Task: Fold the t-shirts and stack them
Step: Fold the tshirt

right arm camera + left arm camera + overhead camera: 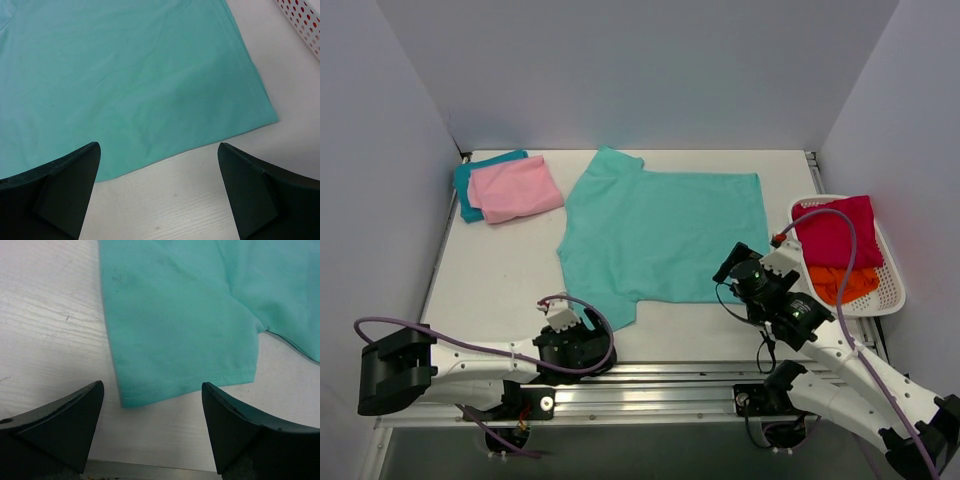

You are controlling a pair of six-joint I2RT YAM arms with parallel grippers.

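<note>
A mint green t-shirt (660, 232) lies spread flat in the middle of the table. My left gripper (582, 322) is open and empty just short of its near sleeve (185, 355), above bare table. My right gripper (732, 270) is open and empty at the shirt's near hem (150, 90), near its right corner. A folded pale pink t-shirt (515, 188) lies on a folded teal blue t-shirt (472, 180) at the back left. A crimson t-shirt (838, 232) and an orange t-shirt (842, 284) lie in a white basket (890, 290) at the right.
The basket's perforated wall (305, 25) shows at the top right of the right wrist view. A metal rail (670, 375) runs along the table's near edge. Grey walls close the table on three sides.
</note>
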